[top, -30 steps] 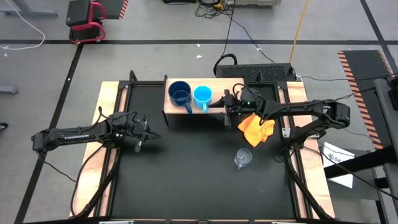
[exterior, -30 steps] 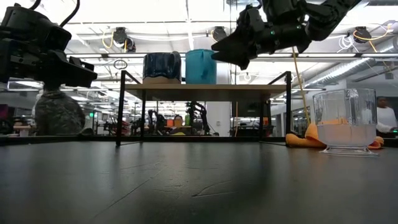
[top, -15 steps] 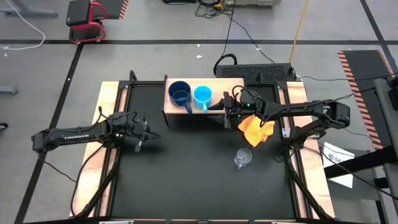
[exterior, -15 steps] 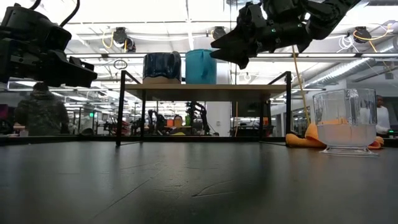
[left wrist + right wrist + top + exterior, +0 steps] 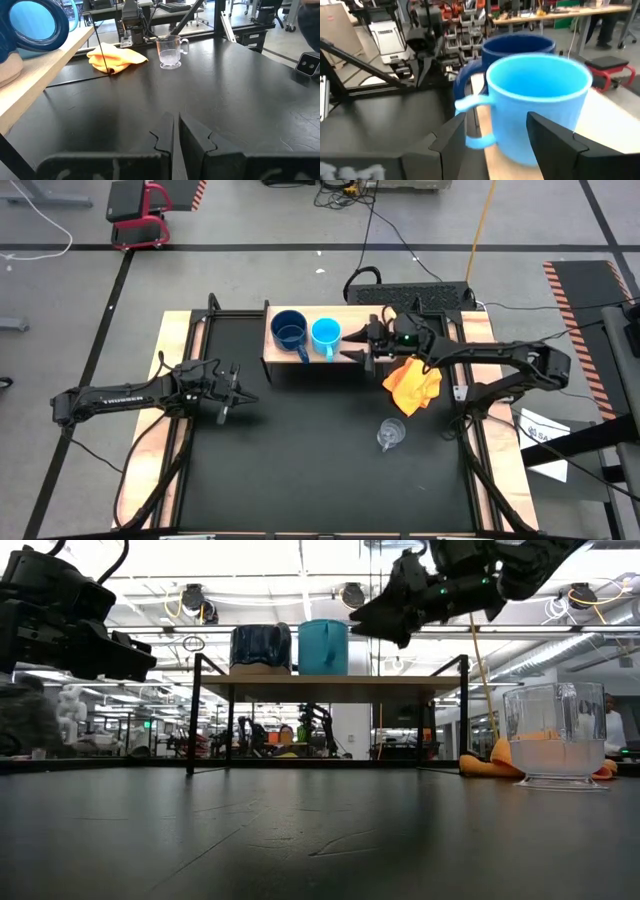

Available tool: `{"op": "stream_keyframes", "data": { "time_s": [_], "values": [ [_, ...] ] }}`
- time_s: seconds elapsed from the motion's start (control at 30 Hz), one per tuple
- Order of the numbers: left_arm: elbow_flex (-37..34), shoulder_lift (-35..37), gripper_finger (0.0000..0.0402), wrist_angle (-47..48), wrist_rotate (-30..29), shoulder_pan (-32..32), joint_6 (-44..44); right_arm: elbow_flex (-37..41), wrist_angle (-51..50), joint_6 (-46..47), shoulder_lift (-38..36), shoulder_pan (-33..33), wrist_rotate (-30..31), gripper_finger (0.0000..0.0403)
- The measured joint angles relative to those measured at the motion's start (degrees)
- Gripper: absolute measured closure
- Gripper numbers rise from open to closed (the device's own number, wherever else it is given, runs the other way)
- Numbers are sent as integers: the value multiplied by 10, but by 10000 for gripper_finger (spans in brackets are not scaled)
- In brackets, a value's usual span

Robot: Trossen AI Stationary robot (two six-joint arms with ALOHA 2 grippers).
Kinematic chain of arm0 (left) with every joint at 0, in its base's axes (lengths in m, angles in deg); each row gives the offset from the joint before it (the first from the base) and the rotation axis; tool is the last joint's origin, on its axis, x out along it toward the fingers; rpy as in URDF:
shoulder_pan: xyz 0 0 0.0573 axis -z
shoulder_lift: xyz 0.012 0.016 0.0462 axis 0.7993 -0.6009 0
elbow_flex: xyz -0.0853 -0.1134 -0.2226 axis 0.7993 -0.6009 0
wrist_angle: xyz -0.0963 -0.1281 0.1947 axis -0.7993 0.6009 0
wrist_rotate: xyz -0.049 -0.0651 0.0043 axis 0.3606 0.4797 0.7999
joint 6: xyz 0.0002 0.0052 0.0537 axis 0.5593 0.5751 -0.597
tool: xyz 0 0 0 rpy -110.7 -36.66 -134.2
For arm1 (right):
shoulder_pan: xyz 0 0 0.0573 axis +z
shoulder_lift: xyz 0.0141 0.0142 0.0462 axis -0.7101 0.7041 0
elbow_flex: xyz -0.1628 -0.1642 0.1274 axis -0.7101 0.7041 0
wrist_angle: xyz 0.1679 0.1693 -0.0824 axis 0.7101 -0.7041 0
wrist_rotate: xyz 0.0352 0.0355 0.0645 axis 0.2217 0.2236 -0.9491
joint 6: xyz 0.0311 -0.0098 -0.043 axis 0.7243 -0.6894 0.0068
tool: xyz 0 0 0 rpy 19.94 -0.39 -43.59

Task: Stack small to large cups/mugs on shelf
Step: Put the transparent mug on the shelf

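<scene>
The shelf (image 5: 350,315) stands at the table's far middle. On its top board rest a dark navy mug (image 5: 289,329) and, to its right, a sky-blue mug (image 5: 326,333), both on their bases. My right gripper (image 5: 350,346) hovers open at shelf-top height just right of the sky-blue mug (image 5: 535,107). It points at the mug, a finger toward either side, touching nothing I can see. A clear glass cup (image 5: 391,433) stands upright on the table at the near right. My left gripper (image 5: 235,395) waits shut over the table's left part.
An orange-yellow cloth (image 5: 412,385) lies on the table between the shelf's right end and the glass cup. Pale wooden planks (image 5: 170,380) run along both table sides. A black box with cables (image 5: 420,295) sits behind the shelf. The mat's near middle is bare.
My right gripper has risen a little and moved toward the far edge, from beside the shelf's near right corner to the level of the sky-blue mug. It has turned to point toward the table's left and its fingers stay apart. The mugs and cup have not moved.
</scene>
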Motion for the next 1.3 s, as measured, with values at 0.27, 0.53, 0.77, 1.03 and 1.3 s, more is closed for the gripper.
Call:
{"op": "stream_keyframes", "data": {
  "time_s": [0.27,0.53,0.77,1.03,1.3],
  "values": [
    [0,0,371,0,1,0,-4,0,-93,-21,-75,12,-1,204],
    [0,0,371,-1,10,0,-4,0,-161,-47,-132,30,-1,240],
    [0,0,371,-2,10,0,-3,0,-205,-62,-178,34,-1,351],
    [0,0,371,-4,10,0,-3,0,-279,-57,-204,36,-16,396],
    [0,0,371,-5,10,0,-2,1,-305,-63,-241,61,-14,402]
  ]
}}
